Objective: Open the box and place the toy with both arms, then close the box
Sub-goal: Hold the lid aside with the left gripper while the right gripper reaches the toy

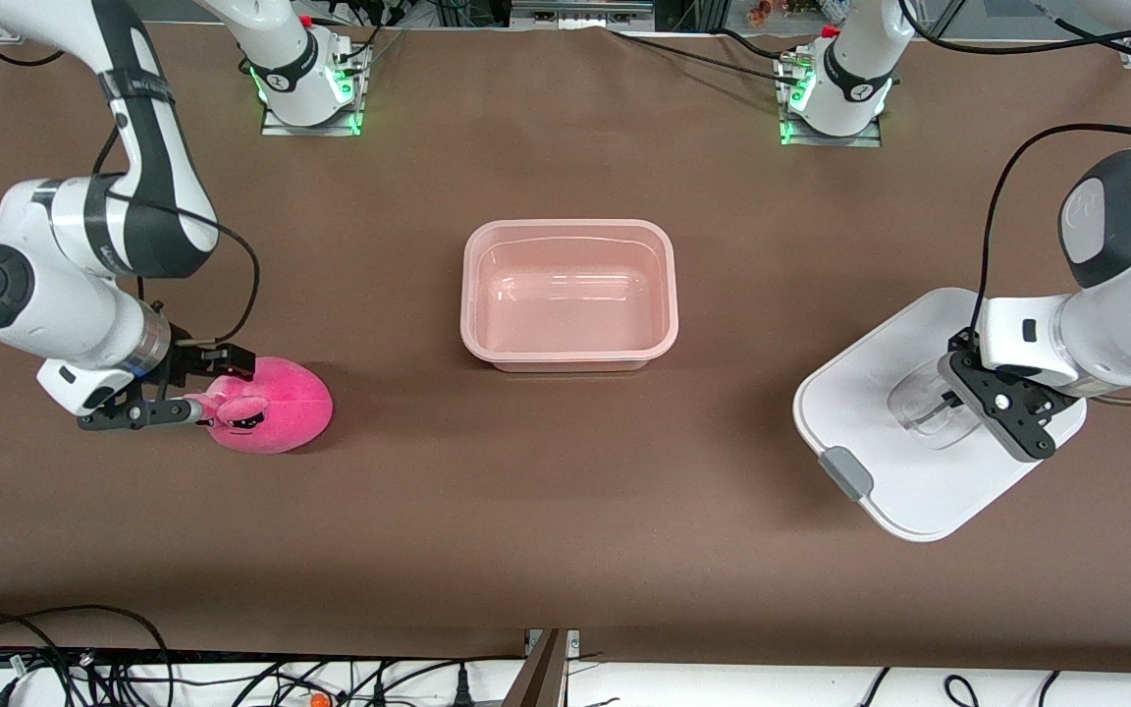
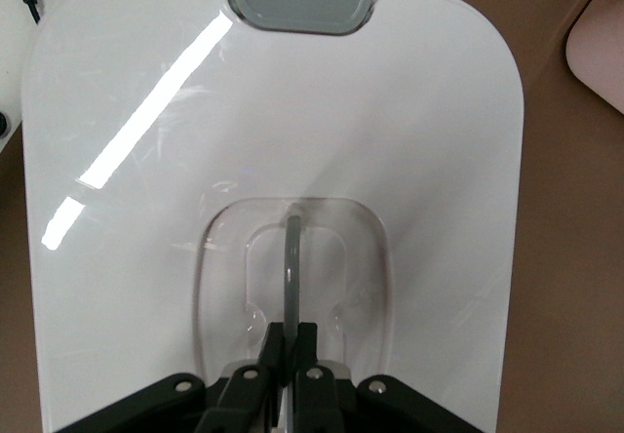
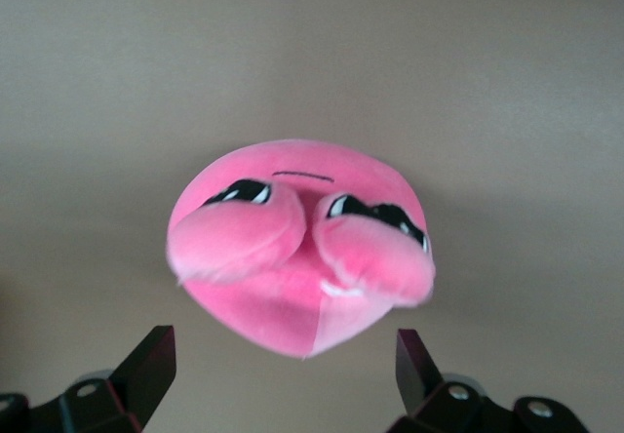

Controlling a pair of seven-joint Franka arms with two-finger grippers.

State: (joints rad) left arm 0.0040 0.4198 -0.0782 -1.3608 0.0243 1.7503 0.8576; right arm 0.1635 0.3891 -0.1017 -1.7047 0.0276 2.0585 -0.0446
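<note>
A high front camera faces both robot bases and looks down over the whole brown desk. The left wrist camera looks straight down, very close, onto the white lid, which the front view also shows. The right wrist camera sits well above, facing the pink plush toy, also in the front view.

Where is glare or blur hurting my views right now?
Left wrist view: a bright glare streak crosses the lid. Right wrist view: the toy looks soft, its ear edges smeared. Front view: even light, faint reflections in the box.
</note>
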